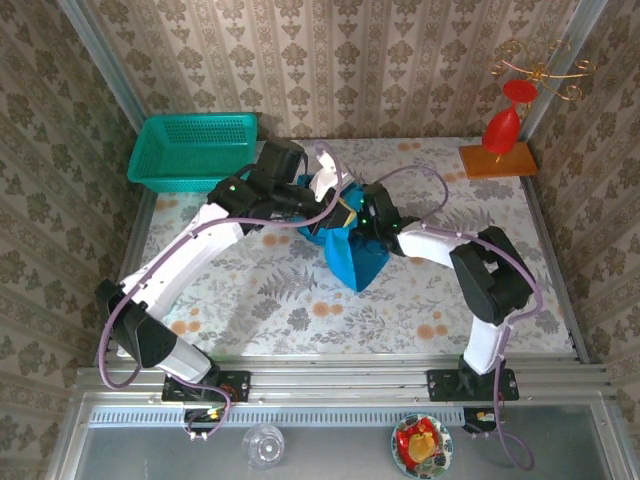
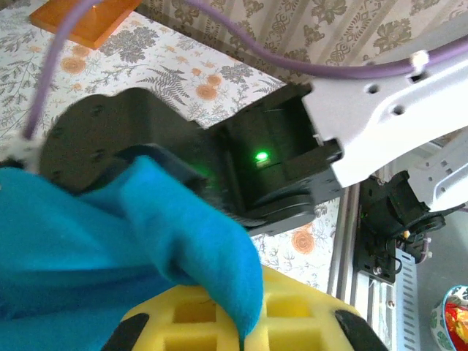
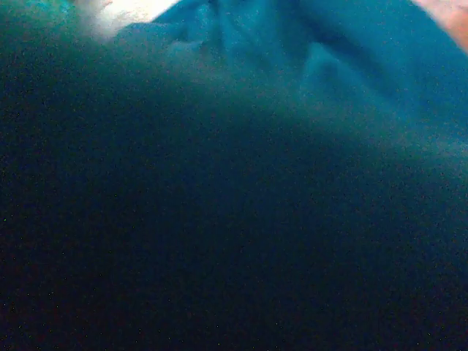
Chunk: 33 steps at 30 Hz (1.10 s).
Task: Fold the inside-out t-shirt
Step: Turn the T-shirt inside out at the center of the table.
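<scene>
Blue cloth of the t-shirt lies right against the right wrist lens, so close that most of it goes dark and blurred and only a few lit folds show along the top. From above, the shirt hangs as a bunched wad near the middle of the table, drawn up between the two gripper heads, its lower corner drooping toward the flowered tablecloth. It is crumpled, with no flat fold made yet.

The left gripper has its yellow fingers drawn close together, and a fold of the shirt runs down between them, so it appears clamped on the cloth. The right gripper faces it from the other side, almost touching; its black head is pressed into the fabric and its jaws are hidden, so how far they stand open cannot be told.

A teal mesh basket sits at the far left corner, well apart from the shirt, and an orange stand holding a red wine glass stands at the far right corner
</scene>
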Each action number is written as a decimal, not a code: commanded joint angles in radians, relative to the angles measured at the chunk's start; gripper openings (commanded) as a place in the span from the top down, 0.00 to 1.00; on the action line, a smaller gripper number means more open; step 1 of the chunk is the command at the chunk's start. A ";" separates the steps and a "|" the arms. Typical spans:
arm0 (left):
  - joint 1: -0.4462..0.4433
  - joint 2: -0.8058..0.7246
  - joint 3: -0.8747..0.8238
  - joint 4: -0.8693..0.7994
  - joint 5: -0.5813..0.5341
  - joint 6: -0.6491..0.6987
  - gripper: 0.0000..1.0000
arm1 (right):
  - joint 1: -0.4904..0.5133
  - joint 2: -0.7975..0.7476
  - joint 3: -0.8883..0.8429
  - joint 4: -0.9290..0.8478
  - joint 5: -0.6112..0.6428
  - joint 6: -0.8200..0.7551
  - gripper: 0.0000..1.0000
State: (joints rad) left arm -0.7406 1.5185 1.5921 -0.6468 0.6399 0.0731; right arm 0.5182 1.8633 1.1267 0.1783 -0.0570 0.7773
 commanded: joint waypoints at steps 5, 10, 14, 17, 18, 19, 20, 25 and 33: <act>-0.016 -0.027 0.046 -0.007 -0.046 0.007 1.00 | 0.063 0.167 0.231 -0.228 -0.064 -0.146 0.37; -0.015 -0.060 0.040 0.013 -0.093 -0.007 1.00 | 0.080 0.284 0.375 -0.491 0.011 -0.216 0.20; -0.013 -0.103 0.014 0.034 -0.169 -0.015 1.00 | 0.079 0.324 0.393 -0.627 0.092 -0.256 0.19; 0.000 -0.133 -0.019 0.047 -0.238 -0.022 1.00 | 0.062 0.305 0.337 -0.654 0.114 -0.268 0.26; 0.010 -0.143 -0.034 0.054 -0.262 -0.028 1.00 | 0.052 0.287 0.306 -0.649 0.113 -0.266 0.31; 0.023 -0.153 -0.055 0.064 -0.283 -0.038 1.00 | 0.039 0.264 0.269 -0.639 0.106 -0.262 0.38; 0.040 -0.162 -0.073 0.074 -0.296 -0.048 1.00 | 0.027 0.239 0.234 -0.627 0.096 -0.259 0.44; 0.163 -0.194 -0.235 0.167 -0.354 -0.135 1.00 | -0.056 0.038 0.060 -0.603 0.057 -0.274 0.79; 0.277 -0.100 -0.464 0.304 -0.370 -0.196 1.00 | -0.094 -0.289 0.076 -0.841 -0.034 -0.411 1.00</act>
State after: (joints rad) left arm -0.4686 1.3815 1.1606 -0.4324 0.2855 -0.0792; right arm 0.4156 1.6749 1.1542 -0.5209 -0.0296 0.4408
